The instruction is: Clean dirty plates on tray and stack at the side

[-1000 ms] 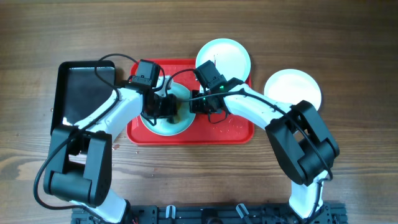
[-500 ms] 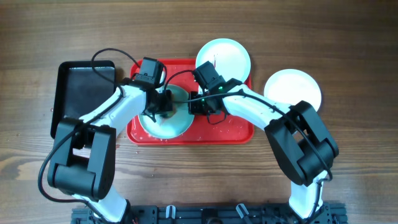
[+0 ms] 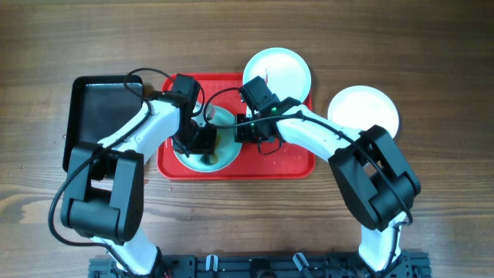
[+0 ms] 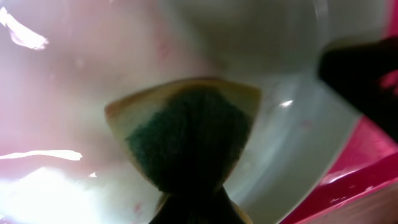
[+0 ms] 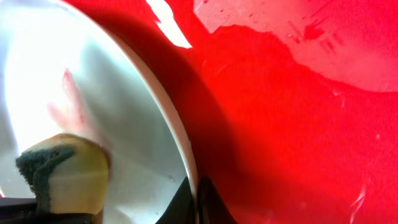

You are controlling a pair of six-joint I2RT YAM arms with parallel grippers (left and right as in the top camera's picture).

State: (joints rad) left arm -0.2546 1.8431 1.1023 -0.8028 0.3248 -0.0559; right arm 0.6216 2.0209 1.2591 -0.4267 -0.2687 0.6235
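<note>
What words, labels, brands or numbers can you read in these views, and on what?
None can be read.
No text shows on the plates, red tray, black tray or sponge.
A green light glows on the right arm, without lettering.

Left arm (image 3: 143, 128) and right arm (image 3: 316, 135) angle inward, jaws clamped.

Overhead view is bright, even, sharp. Left wrist view is blurred; glare whitens the plate (image 4: 298, 143) left of the left claw (image 4: 189, 205). Glare streaks the tray (image 5: 280, 137) above the right claw (image 5: 196, 208).
</note>
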